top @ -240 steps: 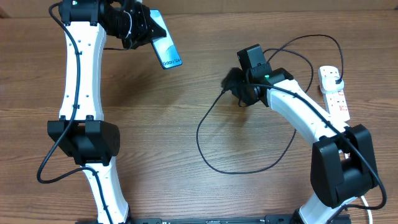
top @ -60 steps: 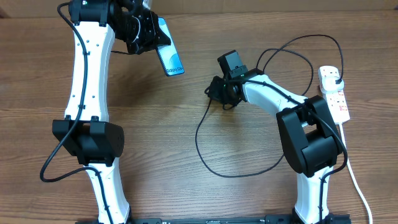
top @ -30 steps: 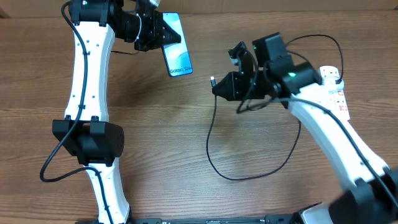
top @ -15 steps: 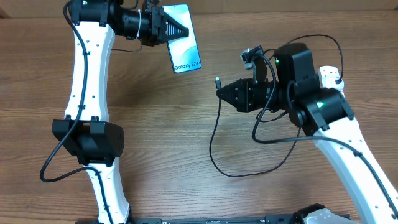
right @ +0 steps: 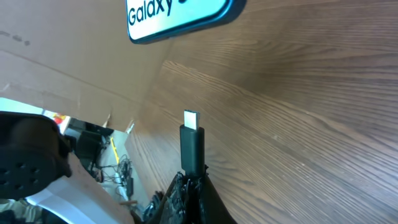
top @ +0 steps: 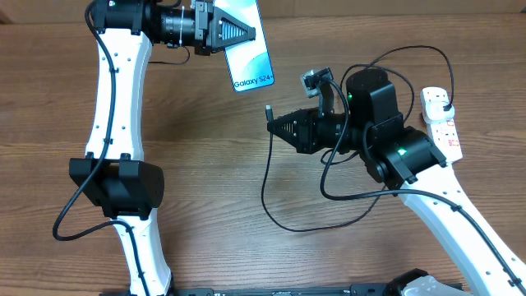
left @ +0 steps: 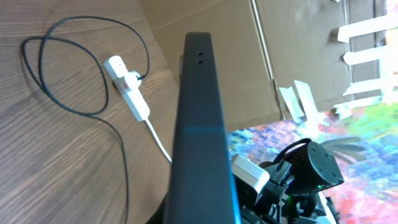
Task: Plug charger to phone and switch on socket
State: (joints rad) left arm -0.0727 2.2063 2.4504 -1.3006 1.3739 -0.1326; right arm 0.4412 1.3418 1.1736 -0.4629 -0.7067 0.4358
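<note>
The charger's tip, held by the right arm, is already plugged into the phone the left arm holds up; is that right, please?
Not quite: the charger tip is unplugged. The right wrist view shows it short of the phone, with a gap between. The rest is right.

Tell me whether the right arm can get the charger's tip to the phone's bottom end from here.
Probably yes: the right gripper holds the charger, its connector tip aimed at the phone held aloft by the left gripper, with nothing between them.
</note>
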